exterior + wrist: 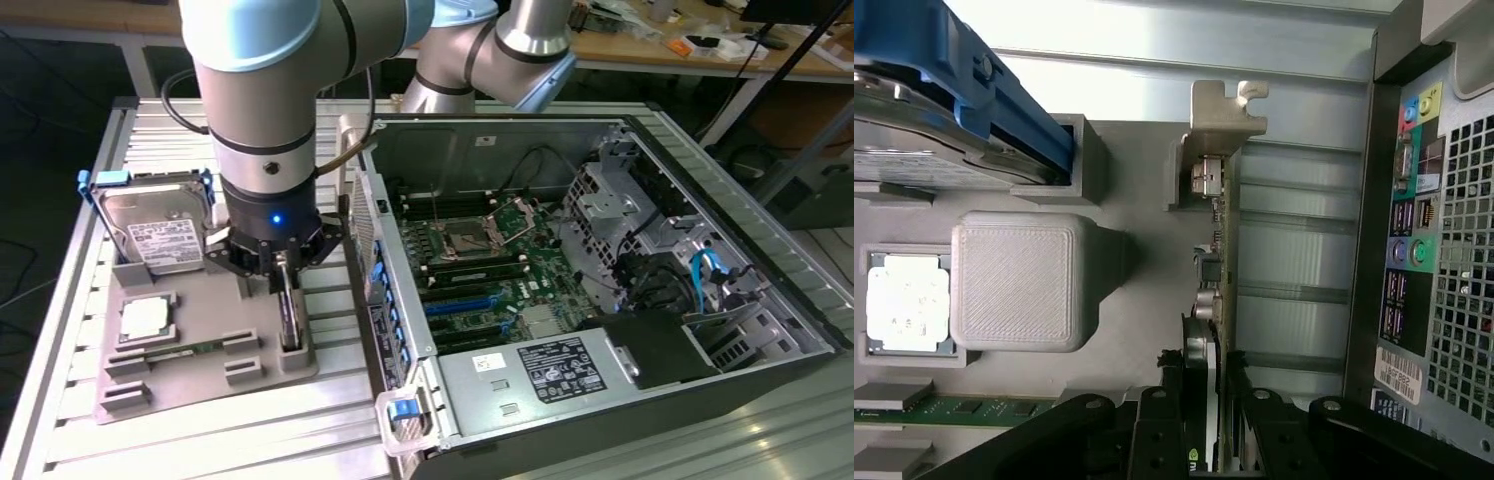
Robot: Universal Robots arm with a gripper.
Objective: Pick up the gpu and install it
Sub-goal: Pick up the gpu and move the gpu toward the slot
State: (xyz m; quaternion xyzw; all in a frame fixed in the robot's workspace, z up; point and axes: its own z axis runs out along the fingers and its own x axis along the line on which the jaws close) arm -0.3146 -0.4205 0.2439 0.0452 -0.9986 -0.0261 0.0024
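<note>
So from my end the hand (pixel 1204 362) is pinching the gpu (pixel 1228 260) across its flat sides, prob why it's stood upright along the tray (pixel 194 382) edge nearest the case (pixel 501 385).

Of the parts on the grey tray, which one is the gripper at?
The gpu, standing on edge between the gripper's fingers; the hard drive and memory stick sit apart from it.
</note>
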